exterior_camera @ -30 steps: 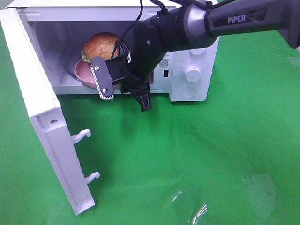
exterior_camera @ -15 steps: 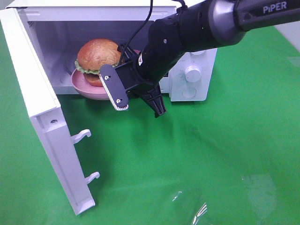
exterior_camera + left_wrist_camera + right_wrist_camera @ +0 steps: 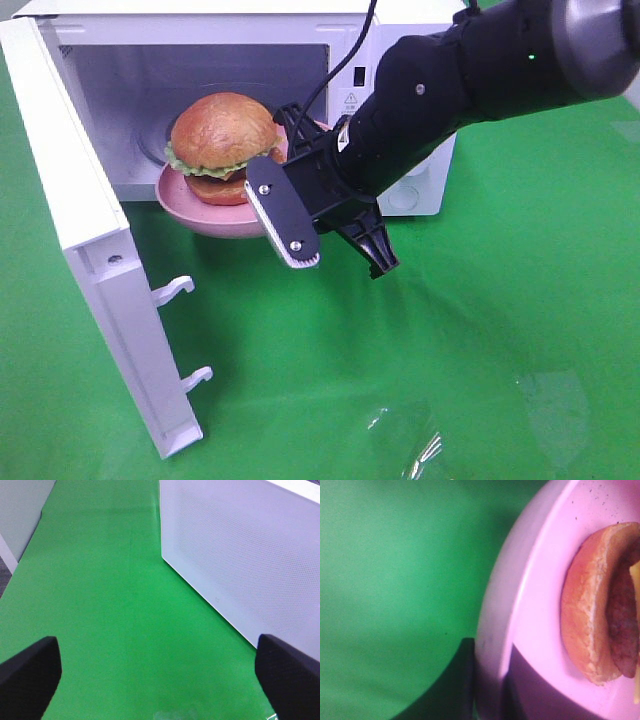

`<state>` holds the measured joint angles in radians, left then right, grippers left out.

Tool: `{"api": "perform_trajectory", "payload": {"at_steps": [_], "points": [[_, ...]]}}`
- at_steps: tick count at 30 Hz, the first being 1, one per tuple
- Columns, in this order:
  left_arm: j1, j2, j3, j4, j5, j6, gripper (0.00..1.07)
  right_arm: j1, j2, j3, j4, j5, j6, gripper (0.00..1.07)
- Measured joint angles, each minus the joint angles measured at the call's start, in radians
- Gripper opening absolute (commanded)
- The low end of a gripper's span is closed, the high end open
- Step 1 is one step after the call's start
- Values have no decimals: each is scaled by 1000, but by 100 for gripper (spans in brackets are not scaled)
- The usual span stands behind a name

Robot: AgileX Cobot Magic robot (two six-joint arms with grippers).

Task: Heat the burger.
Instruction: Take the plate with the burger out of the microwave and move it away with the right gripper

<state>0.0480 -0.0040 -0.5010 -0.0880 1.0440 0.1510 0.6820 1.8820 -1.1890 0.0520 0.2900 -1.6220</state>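
Burger [image 3: 222, 140] on plate [image 3: 215, 215] at microwave [image 3: 250, 40] mouth; right tool [image 3: 300, 205] clamps plate rim. Burger soft, loose, may slide: carry by rim, level. Left tool [image 3: 160, 670] open, idle

We see a flat work surface covered in a bright green cloth [image 3: 470, 330], slightly wrinkled toward its near edge. Directly on it stands a white box-shaped microwave oven [image 3: 250, 20] at the far side, its white hinged door [image 3: 90, 260] swung fully open to the left. In the left wrist view, we observe the same green cloth beside the door's perforated white panel [image 3: 250, 555].
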Motion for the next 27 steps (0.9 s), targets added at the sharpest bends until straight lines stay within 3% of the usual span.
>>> {"api": "perform_trajectory", "payload": {"at_steps": [5, 27], "points": [[0, 0, 0, 0, 0, 0, 98, 0, -46, 44, 0, -9, 0, 0], [0, 0, 0, 0, 0, 0, 98, -5, -447, 413, -145, -20, 189, 0]]}}
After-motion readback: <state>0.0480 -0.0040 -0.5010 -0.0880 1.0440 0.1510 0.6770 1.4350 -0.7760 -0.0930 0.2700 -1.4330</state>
